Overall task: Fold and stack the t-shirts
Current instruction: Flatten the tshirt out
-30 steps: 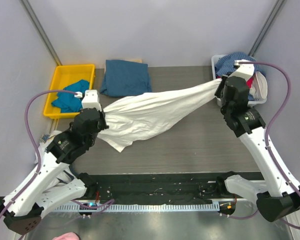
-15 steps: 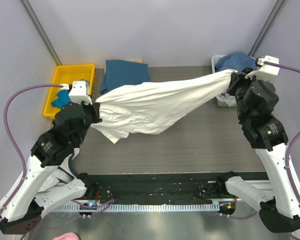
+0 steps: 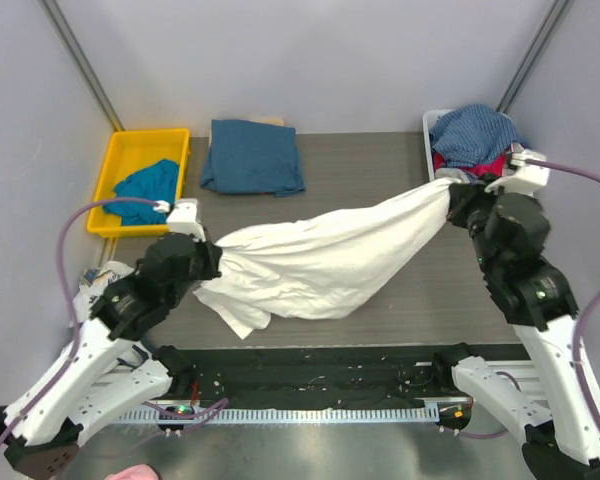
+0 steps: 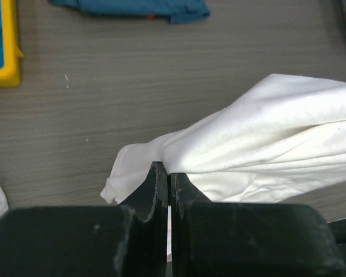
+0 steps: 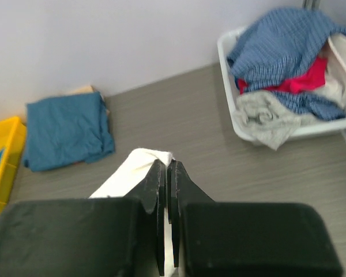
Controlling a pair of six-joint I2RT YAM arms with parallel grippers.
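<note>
We see the grey wood-grain table (image 3: 380, 300) under a soft, creased white t-shirt (image 3: 320, 262), stretched between the arms, its belly sagging low. From above, a folded dark blue t-shirt (image 3: 252, 155) lies at the back, between a yellow bin (image 3: 120, 150) and a white basket (image 5: 233, 124) of mixed cloth. The wrist views show the grips: the left gripper (image 4: 163, 176) and right gripper (image 5: 164, 173) are each pinched tight on white fabric.
</note>
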